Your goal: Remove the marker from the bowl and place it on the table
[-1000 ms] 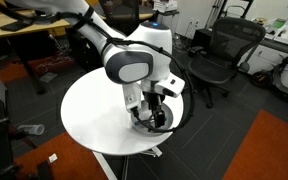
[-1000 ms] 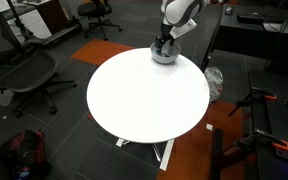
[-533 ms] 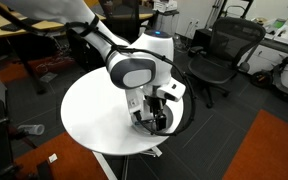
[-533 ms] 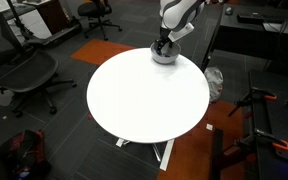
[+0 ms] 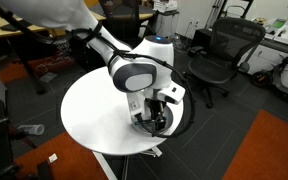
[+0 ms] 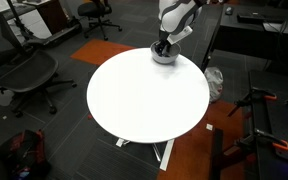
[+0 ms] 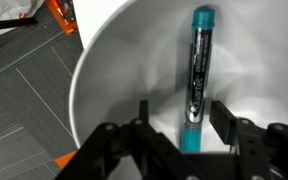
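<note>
In the wrist view the marker (image 7: 195, 75) lies in the grey bowl (image 7: 104, 70), teal at both ends with a dark and silver body. My gripper (image 7: 184, 122) is partly open, closing, and low inside the bowl. Its two dark fingers (image 7: 224, 115) stand on either side of the marker's near teal end, not touching it as far as I can see. In both exterior views the gripper (image 5: 152, 116) (image 6: 161, 47) hangs over the bowl (image 5: 165, 125) (image 6: 165, 57), which sits near the edge of the round white table (image 5: 89, 110) (image 6: 144, 95). The marker is hidden there.
Black office chairs (image 5: 220, 55) (image 6: 29, 70) stand around the table. A wooden desk (image 5: 24, 25) is behind the arm. A pale bag (image 6: 213, 82) lies on the floor by the table edge near the bowl. Orange carpet (image 5: 274, 150) lies beyond the table.
The gripper has moved lower into the bowl and has started closing; the bowl has not moved.
</note>
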`<state>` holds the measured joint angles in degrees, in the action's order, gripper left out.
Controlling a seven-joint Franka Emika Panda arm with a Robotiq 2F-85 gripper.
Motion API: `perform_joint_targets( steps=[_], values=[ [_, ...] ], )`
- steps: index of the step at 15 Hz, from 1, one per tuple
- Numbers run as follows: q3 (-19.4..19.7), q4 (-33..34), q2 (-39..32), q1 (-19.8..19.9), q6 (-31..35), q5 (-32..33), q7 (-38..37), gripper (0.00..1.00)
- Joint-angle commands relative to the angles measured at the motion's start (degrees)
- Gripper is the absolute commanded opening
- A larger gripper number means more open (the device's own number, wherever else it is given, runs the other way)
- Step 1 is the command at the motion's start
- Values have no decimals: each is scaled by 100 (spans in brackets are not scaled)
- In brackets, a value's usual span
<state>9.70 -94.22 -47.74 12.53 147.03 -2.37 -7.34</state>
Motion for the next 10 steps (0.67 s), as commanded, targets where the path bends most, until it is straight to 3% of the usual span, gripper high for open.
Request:
perform_joint_targets(
  steps=[1,5,6,10],
  values=[
    [52,177,-96,-37,-66,-75,-156,34],
    [60,205,-103,-48,-81,-67,-167,3],
    [61,212,-102,-51,-84,-65,-167,0],
    [107,16,104,-154,-92,-19,-223,5]
  ],
)
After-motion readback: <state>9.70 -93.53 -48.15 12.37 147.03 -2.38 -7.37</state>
